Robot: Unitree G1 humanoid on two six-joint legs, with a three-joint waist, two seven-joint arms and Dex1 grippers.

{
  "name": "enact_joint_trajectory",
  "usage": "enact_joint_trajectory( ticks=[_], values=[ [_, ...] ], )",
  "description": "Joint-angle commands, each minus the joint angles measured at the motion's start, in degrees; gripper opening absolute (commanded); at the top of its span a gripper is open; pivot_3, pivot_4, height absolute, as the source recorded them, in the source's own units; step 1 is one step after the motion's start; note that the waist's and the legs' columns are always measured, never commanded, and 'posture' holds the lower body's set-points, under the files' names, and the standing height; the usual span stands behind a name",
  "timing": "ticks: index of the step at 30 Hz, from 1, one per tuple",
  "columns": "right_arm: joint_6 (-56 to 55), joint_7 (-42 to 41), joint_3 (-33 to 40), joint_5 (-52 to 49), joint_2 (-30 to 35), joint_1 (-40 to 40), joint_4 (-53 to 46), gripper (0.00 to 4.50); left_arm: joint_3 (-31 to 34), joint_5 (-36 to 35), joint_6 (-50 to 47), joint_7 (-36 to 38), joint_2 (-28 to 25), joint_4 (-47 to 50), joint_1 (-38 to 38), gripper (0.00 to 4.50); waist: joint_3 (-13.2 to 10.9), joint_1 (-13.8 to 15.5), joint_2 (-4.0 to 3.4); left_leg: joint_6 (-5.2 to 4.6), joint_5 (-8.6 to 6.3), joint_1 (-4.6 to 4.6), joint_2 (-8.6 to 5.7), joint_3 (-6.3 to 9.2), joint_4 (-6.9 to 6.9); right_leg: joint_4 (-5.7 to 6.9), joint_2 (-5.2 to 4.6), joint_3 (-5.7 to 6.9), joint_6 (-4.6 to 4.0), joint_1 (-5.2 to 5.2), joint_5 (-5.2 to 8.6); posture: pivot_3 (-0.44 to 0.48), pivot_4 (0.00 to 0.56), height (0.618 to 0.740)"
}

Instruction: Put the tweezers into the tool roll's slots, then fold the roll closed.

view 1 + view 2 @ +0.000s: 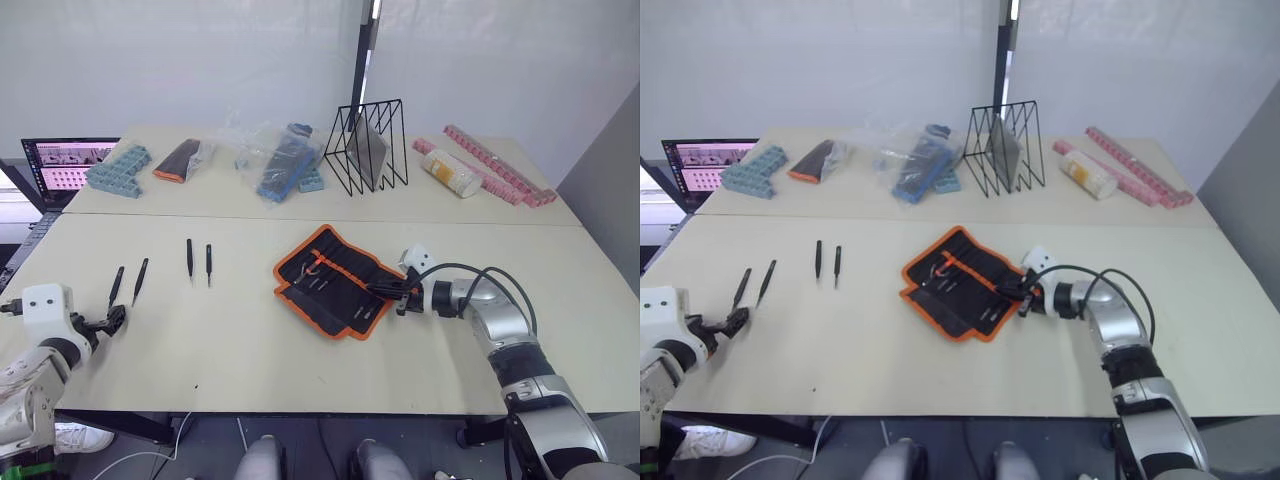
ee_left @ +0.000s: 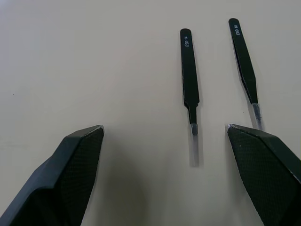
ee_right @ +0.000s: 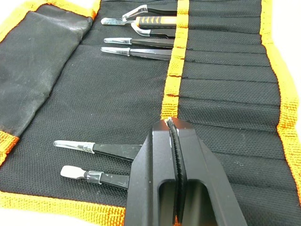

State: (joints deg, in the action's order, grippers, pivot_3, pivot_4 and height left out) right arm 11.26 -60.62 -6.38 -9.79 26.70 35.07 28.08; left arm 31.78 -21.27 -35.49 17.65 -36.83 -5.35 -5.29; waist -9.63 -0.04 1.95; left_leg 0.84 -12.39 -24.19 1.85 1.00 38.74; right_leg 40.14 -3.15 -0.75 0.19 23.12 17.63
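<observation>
The tool roll (image 1: 338, 282) lies open at mid-table, black with orange edging. Its slots (image 3: 225, 89) run in rows beside an orange centre strip. Several tweezers sit in it: two (image 3: 136, 46) near an orange-handled tool (image 3: 155, 21), and two more (image 3: 106, 164) whose handles pass under my right gripper (image 3: 170, 123). That gripper (image 1: 392, 292) is shut, low over the roll's right end. Two loose tweezers (image 2: 190, 75) (image 2: 244, 61) lie just ahead of my open left gripper (image 2: 164, 129) at the table's left front (image 1: 112, 320). Another two tweezers (image 1: 198, 261) rest further right.
At the back stand a black wire rack (image 1: 367, 147), a plastic bag of items (image 1: 275, 158), blue blocks (image 1: 120, 168), a small black-and-orange pouch (image 1: 178, 160), a bottle (image 1: 450, 172) and pink strips (image 1: 500, 165). A laptop (image 1: 65, 165) sits at the far left.
</observation>
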Motion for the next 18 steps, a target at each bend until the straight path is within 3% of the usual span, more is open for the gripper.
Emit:
enact_joint_trajectory(
  ticks=[1, 6, 7, 11, 18],
  values=[
    [1.08, 0.62, -0.07, 0.43, -0.05, -0.44, -0.52, 0.0, -2.59, 1.93, 1.51, 0.86, -1.16, -4.95, -3.23, 4.45, 0.01, 0.16, -0.02, 0.0, 0.0, 0.01, -0.01, 0.0, 0.0, 0.02, -0.01, 0.01, 0.0, -0.01, 0.0, 0.0, 0.15, 0.685],
    [1.11, 0.82, -0.31, 0.67, -0.32, -0.03, -0.39, 0.0, -3.75, 2.23, 3.53, 2.37, -1.34, -14.11, -10.2, 4.45, 0.03, 0.47, -0.08, 0.0, 0.01, 0.02, -0.04, -0.01, 0.03, 0.04, 0.0, 0.03, 0.01, -0.02, 0.0, 0.0, 0.15, 0.685],
    [1.09, 0.86, -0.35, 0.71, -0.34, 0.02, -0.38, 0.0, -3.97, 2.49, 3.9, 2.56, -1.44, -15.34, -10.93, 3.91, 0.04, 0.46, -0.11, 0.0, 0.01, 0.03, -0.05, -0.02, 0.03, 0.05, 0.0, 0.02, 0.02, -0.02, -0.01, 0.0, 0.15, 0.685],
    [1.05, 1.06, -0.47, 0.87, -0.34, 0.09, -0.5, 0.0, -4.49, 3.27, 5.02, 2.96, -1.71, -18.79, -12.6, 2.66, 0.06, 0.44, -0.16, 0.0, 0.01, 0.03, -0.06, -0.02, 0.01, 0.09, -0.01, 0.02, 0.05, 0.0, -0.03, 0.0, 0.15, 0.685],
    [0.95, 1.26, -0.57, 1.12, -0.31, -0.37, -0.83, 0.0, -2.45, 1.91, 3.9, 2.21, -0.41, -14.16, -8.72, 0.38, 0.06, 0.37, -0.17, 0.0, 0.01, 0.02, -0.12, -0.01, 0.01, 0.09, -0.13, 0.02, 0.1, 0.0, -0.05, 0.0, 0.15, 0.685]
  ],
)
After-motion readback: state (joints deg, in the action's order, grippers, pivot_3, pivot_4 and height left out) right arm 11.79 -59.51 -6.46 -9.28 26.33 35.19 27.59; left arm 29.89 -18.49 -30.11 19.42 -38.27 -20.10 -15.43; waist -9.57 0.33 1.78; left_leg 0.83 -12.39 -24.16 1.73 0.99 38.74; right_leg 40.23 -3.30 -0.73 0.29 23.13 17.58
